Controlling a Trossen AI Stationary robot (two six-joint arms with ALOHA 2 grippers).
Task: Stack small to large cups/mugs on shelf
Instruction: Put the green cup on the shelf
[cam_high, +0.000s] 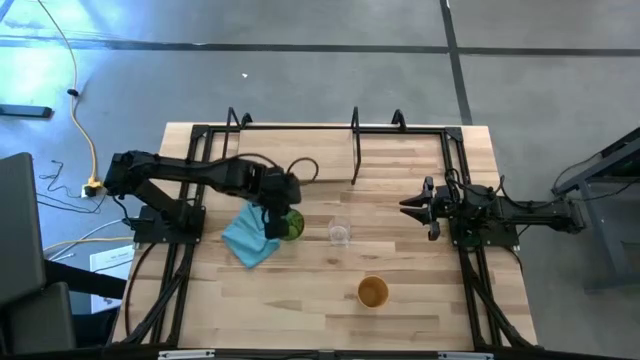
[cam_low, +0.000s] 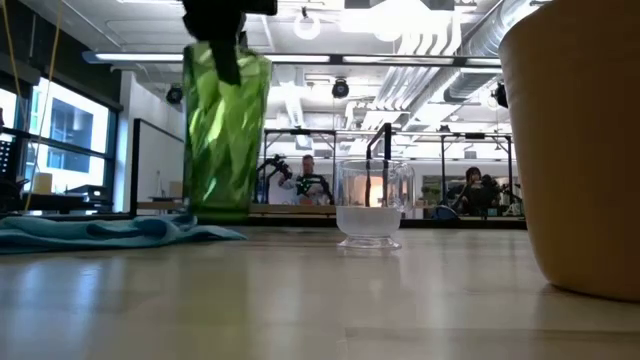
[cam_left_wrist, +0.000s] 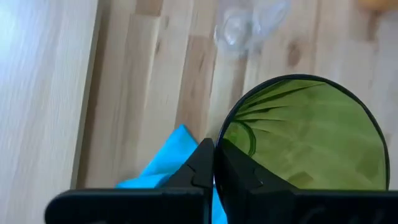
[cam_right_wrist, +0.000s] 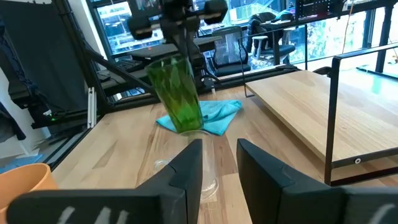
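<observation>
The tall green tumbler (cam_high: 291, 225) hangs at the edge of the light blue cloth (cam_high: 247, 241), tilted in the right wrist view (cam_right_wrist: 177, 93). My left gripper (cam_left_wrist: 214, 152) is shut on its rim from above. The small clear glass cup (cam_high: 340, 234) stands on its foot on the table just right of the tumbler. The orange-tan cup (cam_high: 372, 292) stands upright nearer the near edge. My right gripper (cam_right_wrist: 219, 149) is open and hovers at the table's right, pointing at the clear cup (cam_right_wrist: 210, 167). The shelf (cam_right_wrist: 311, 99) sits along the far side. My left gripper holds the green tumbler by its rim (cam_left_wrist: 219, 134), one finger inside the cup and one outside. The fingers come from above, pointing down. The tumbler hangs tilted below them, its base (cam_low: 218, 212) lifted clear of the cloth.
The shelf's black wire frame and upright post (cam_high: 355, 150) rise over the far half of the table. Black frame rails (cam_high: 470, 280) run along the left and right sides. Bare wood lies between the clear cup and the right gripper (cam_high: 410, 206). People sit in the room beyond (cam_low: 305, 175).
</observation>
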